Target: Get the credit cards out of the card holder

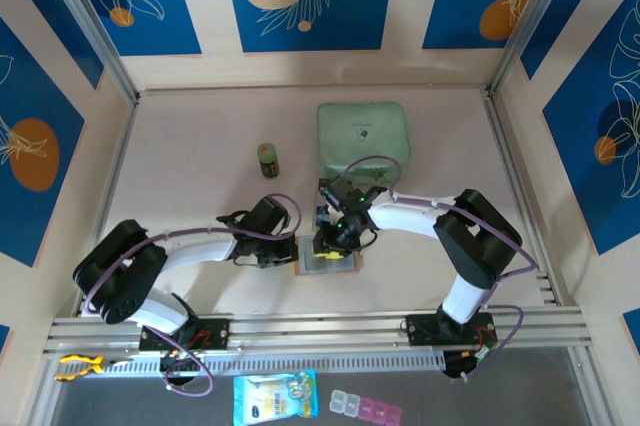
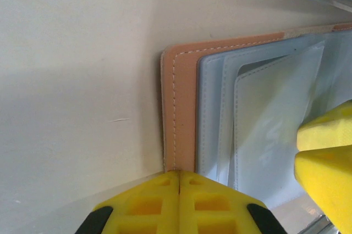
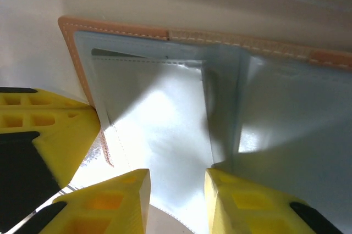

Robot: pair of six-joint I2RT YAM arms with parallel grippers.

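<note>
Left pincer [image 2: 180, 204] closed, tips pinning card holder [image 2: 181, 80] edge to desk [image 2: 71, 80]. Right pincer [image 3: 176, 201] part-open over pocket [image 3: 165, 118], holding nothing.

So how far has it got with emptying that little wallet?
Done: the card holder lies open, and the pockets in view look empty. In hand: the shut left gripper sits on its tan edge while the right gripper stands open over the pockets. Left: unclear; a blue item beyond it may be a card.

Table [image 1: 180, 166]: card holder [image 1: 325, 269], green case [image 1: 363, 136], jar [image 1: 268, 159]
</note>
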